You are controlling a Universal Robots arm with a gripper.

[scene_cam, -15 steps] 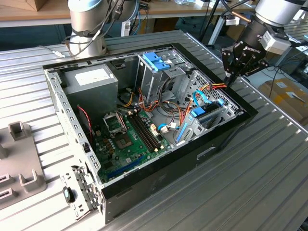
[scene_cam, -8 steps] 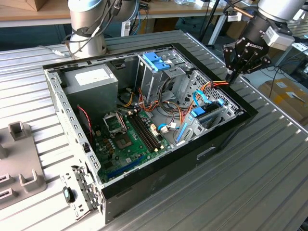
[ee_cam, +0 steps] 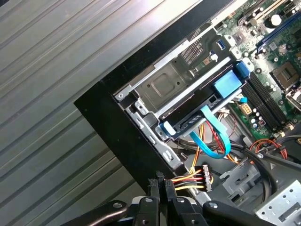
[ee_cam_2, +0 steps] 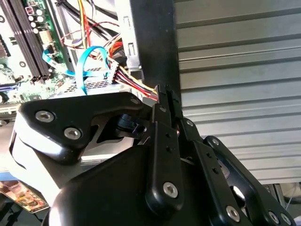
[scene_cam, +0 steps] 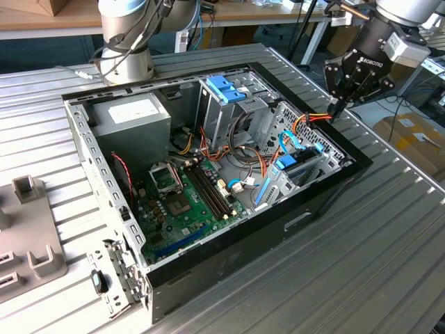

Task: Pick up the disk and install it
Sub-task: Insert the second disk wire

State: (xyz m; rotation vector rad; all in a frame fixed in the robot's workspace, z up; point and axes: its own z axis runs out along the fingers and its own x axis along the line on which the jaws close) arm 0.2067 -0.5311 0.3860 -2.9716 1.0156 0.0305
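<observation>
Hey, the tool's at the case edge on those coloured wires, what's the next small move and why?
Probably ease the tool toward the disk, bringing the power connector to its rear edge. The disk already sits in its bay with the blue cable at it, while the connector hangs free, its wires pinched in the shut tool.

Ribbed grey metal table (scene_cam: pixel 361 250), grooves running corner to corner in the exterior view. Open black computer case (scene_cam: pixel 229 254) sits directly on it, mid-table, lid off. At 9 o'clock of the case, near the table edge, a grey fixture block (scene_cam: pixel 28 236) with upright tabs rests on the surface. At 11 o'clock, just beyond the case's far corner, the robot arm base (scene_cam: pixel 125 56) stands on the table. In the first wrist view the same ribbed surface (ee_cam: pixel 51 84) meets the case's black wall (ee_cam: pixel 117 136).
</observation>
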